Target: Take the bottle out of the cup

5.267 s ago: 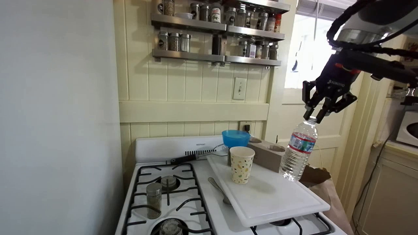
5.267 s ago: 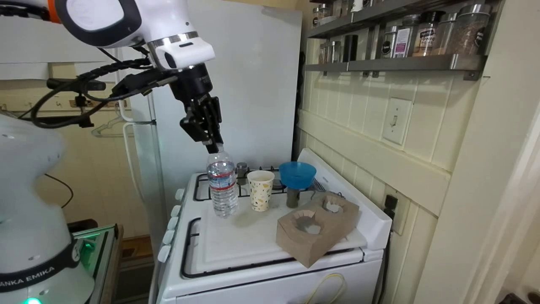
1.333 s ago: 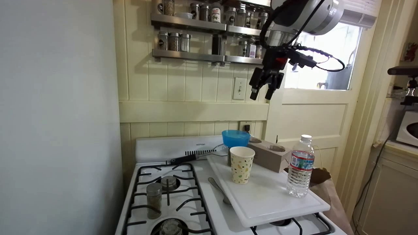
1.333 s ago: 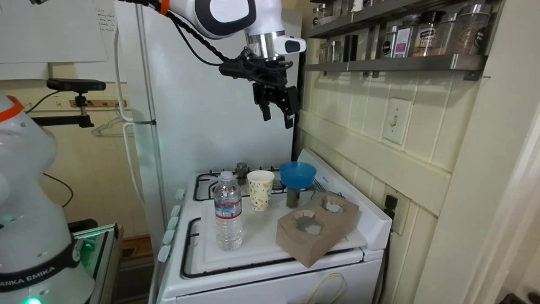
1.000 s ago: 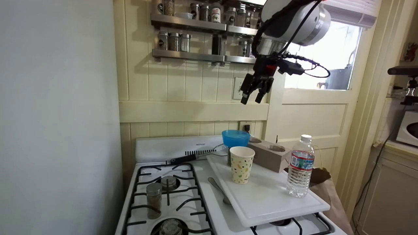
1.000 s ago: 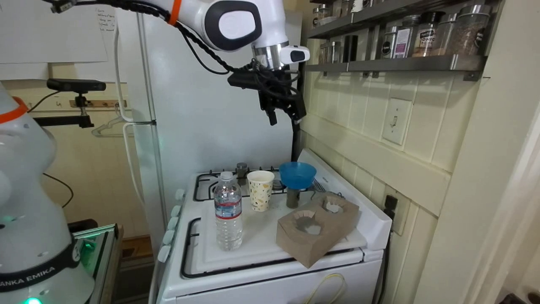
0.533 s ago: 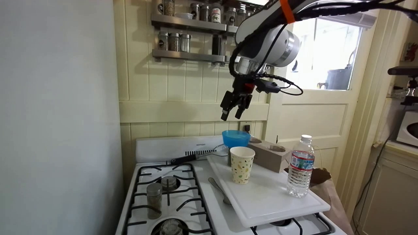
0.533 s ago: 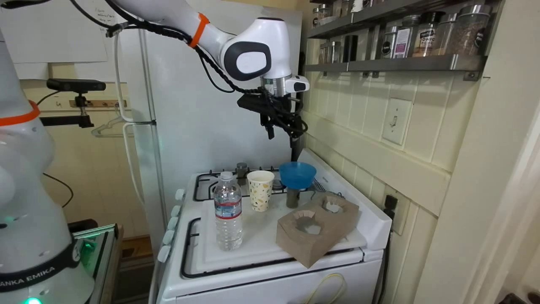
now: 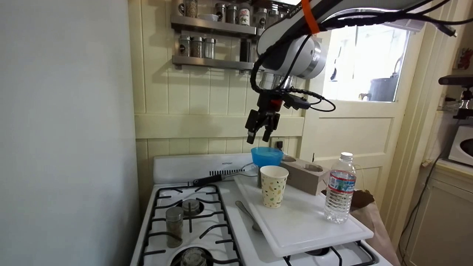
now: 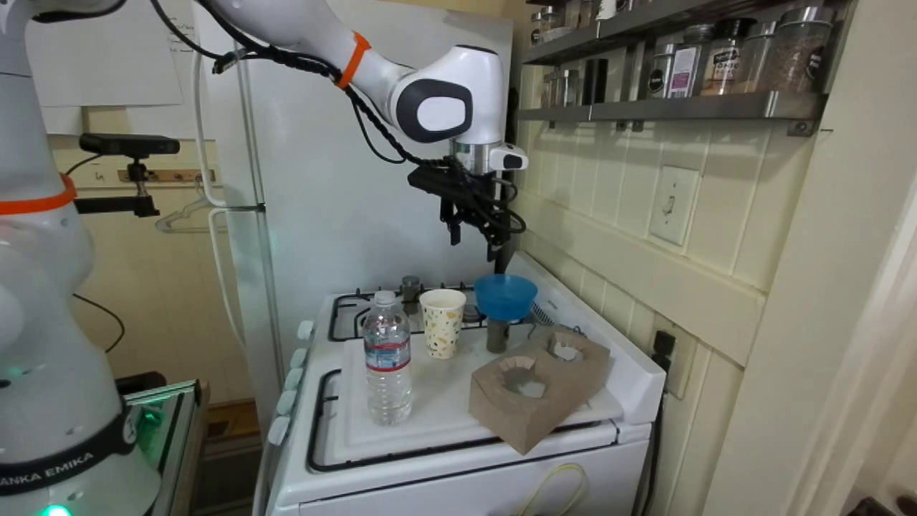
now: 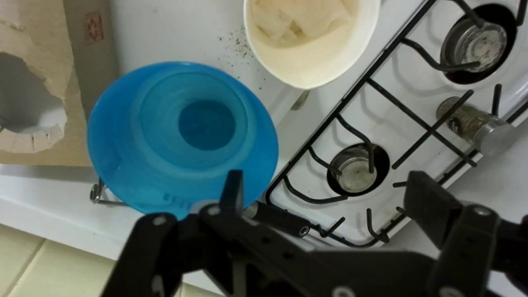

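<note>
Bottle (image 9: 339,189): upright, lower right of exterior view, outside cup (image 9: 274,188), as task asks; both on board (image 9: 306,229), likely for steady footing over stove (image 9: 255,248). Gripper (image 9: 258,139): mid-frame, jaws parted, nothing between.

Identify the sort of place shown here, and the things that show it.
Probably a home kitchen: a gas stove, spice jars on metal wall shelves, and what looks like a white fridge.

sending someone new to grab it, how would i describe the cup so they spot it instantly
Find the white stove, then the white cutting board on top. The cup stands upright on that board, between the water bottle and the blue bowl. Unlike the clear, capped bottle and plain blue bowl, it is cream and open-topped, with coloured flecks.
</note>
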Tool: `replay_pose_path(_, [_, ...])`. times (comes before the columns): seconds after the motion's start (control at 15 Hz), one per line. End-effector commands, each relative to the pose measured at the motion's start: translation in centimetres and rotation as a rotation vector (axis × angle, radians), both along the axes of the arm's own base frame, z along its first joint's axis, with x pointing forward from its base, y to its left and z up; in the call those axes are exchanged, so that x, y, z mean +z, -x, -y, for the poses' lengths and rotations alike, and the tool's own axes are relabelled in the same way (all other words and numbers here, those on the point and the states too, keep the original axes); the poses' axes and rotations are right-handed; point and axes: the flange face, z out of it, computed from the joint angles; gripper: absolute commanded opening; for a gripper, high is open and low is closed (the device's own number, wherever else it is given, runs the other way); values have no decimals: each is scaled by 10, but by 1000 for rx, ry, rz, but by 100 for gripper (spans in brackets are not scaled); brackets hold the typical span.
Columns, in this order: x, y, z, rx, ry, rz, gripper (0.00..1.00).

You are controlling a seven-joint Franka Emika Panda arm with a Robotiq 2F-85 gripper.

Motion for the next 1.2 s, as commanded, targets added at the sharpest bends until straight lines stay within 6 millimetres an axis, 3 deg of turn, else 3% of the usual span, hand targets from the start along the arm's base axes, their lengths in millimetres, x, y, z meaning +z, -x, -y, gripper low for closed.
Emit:
replay_pose_path(0.0, [-6, 5, 10, -29, 1, -40, 100])
replay_pose_path(0.27, [-29, 3, 26, -71, -3, -29, 100])
replay_pose_path(0.6, [-56, -4, 25, -75, -5, -26, 100])
replay_pose_path(0.87, [-61, -19, 23, -75, 2, 27, 100])
replay_pose_path(1.13, [-60, -23, 4, -66, -42, 24, 100])
